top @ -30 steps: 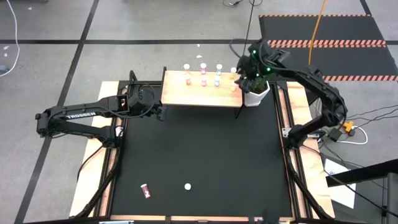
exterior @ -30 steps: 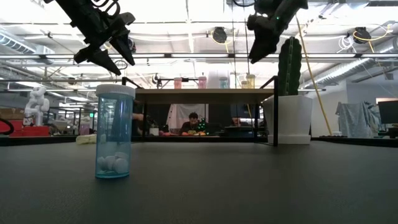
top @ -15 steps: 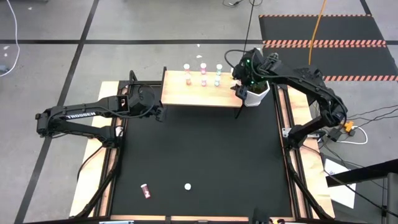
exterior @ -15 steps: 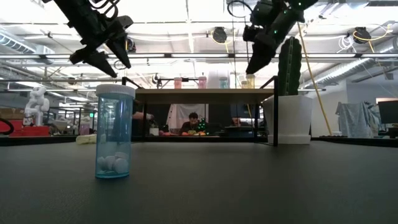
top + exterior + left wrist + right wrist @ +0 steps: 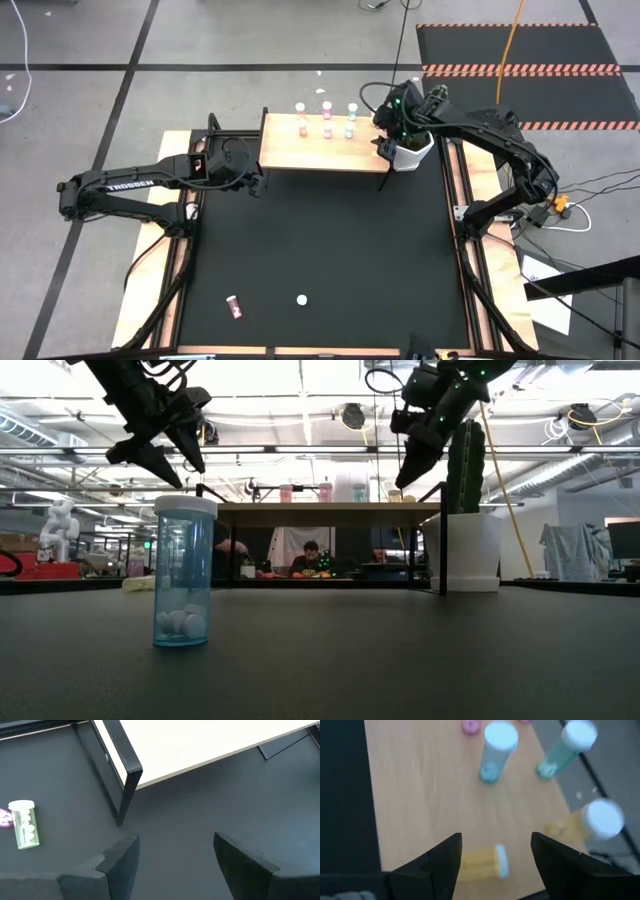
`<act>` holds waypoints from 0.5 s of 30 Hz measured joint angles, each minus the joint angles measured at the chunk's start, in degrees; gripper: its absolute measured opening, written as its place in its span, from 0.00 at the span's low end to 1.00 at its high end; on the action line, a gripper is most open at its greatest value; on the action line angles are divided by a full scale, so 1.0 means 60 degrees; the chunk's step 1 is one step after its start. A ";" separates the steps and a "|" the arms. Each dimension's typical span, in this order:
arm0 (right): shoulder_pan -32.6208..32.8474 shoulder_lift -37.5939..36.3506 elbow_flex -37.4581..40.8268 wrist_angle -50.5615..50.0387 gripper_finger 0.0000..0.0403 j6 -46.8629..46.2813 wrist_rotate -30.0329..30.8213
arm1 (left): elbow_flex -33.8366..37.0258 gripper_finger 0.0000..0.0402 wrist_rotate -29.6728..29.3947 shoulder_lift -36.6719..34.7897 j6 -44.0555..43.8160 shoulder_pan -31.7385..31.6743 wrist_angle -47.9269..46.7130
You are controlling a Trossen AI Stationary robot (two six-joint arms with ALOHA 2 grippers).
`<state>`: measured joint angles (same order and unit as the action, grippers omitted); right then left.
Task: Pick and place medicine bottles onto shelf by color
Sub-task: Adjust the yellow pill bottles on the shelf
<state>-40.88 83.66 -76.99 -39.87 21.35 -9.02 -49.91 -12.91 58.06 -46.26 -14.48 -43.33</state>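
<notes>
The shelf (image 5: 320,150), a light-wood board on black legs, stands at the mat's far edge with several medicine bottles upright on it: pink (image 5: 326,105), teal (image 5: 496,750) and yellow (image 5: 592,822). One yellow bottle (image 5: 480,862) lies on its side near the shelf's right end. My right gripper (image 5: 495,845) hangs open just above that lying bottle, with a finger on either side of it and apart from it. My left gripper (image 5: 175,850) is open and holds nothing, in the air off the shelf's near left leg (image 5: 122,790).
A white pot with a cactus (image 5: 412,150) stands right beside the shelf's right end, under my right arm. On the near mat a teal bottle (image 5: 185,575) stands upright and a pink bottle (image 5: 233,307) lies beside it. The mat's middle is bare.
My right gripper has come down from above the cactus pot and toward the table's left, over the shelf's right end, and stays open.
</notes>
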 joint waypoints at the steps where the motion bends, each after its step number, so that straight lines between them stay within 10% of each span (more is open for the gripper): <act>1: 0.0000 0.0003 0.0000 -0.0136 0.57 -0.0216 0.0001 | 0.0000 0.63 0.0012 0.0000 -0.0017 0.0000 0.0000; 15: 0.0880 0.0109 -0.0011 -0.0617 0.57 -0.2253 0.1571 | 0.0000 0.63 0.0113 0.0000 -0.0143 0.0000 0.0000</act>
<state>-35.60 84.32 -77.06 -43.57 7.83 0.41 -49.91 -12.23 58.06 -47.12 -14.48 -43.33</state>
